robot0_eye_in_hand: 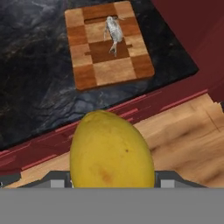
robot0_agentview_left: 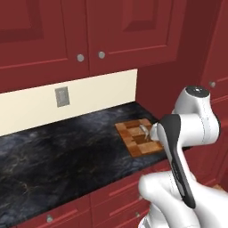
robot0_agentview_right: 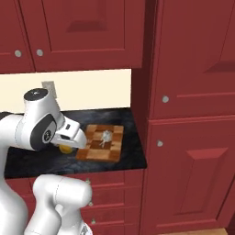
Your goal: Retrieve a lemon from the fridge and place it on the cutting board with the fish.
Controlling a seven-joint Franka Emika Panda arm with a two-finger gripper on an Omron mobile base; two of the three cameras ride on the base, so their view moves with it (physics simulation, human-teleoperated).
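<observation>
Lemon [robot0_eye_in_hand: 112,149] is already gripped in the gripper [robot0_eye_in_hand: 112,183], short of the cutting board [robot0_eye_in_hand: 108,46] where the fish [robot0_eye_in_hand: 113,31] lies; placing it remains.

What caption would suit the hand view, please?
Lemon held in the jaws, approaching the checkered cutting board carrying the fish.

Dark red cabinets [robot0_agentview_left: 102,26] with round silver knobs [robot0_agentview_left: 80,57] hang above a black marbled counter [robot0_agentview_left: 58,156]; a cream wall strip [robot0_agentview_left: 98,91] carries a grey outlet [robot0_agentview_left: 62,96]; red drawers [robot0_agentview_right: 114,193] run beneath; light wooden floor [robot0_eye_in_hand: 192,140] lies below the jaws.
</observation>
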